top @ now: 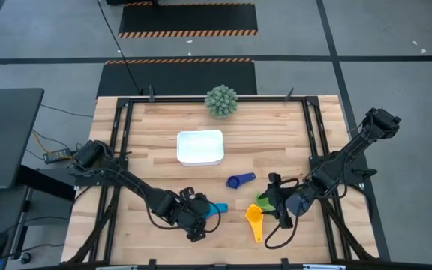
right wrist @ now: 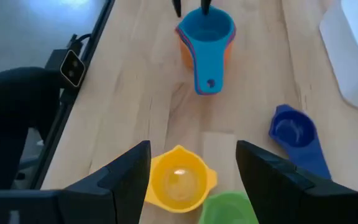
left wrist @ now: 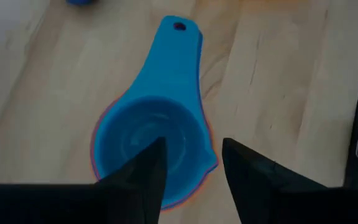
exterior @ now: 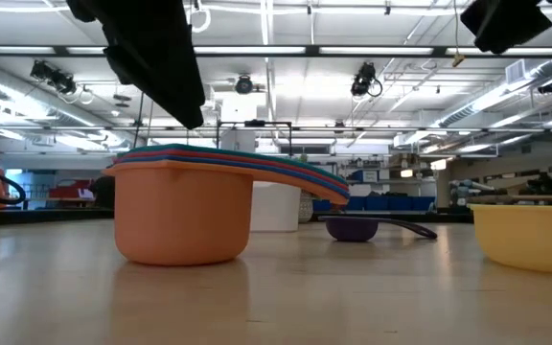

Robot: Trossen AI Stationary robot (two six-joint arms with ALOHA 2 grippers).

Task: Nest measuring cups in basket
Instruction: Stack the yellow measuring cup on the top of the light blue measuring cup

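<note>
A nested stack of measuring cups [left wrist: 148, 140], light blue on top with orange and red rims below, stands on the table near the front; it also shows in the high view [top: 217, 208] and the low view [exterior: 180, 211]. My left gripper [left wrist: 192, 149] is open just above it, one finger over the bowl and one outside the rim, clear of the stack in the low view. My right gripper [right wrist: 194, 155] is open and empty above a yellow cup [right wrist: 179, 180] and a green cup [right wrist: 229, 208]. A dark blue cup [top: 240, 181] lies alone. The white basket [top: 199, 148] stands mid-table.
A green spiky ball plant [top: 221, 101] stands at the table's far edge behind the basket. Bare wood lies between the basket and the cups. Black frame rails [top: 317, 142] run along the table's left and right sides.
</note>
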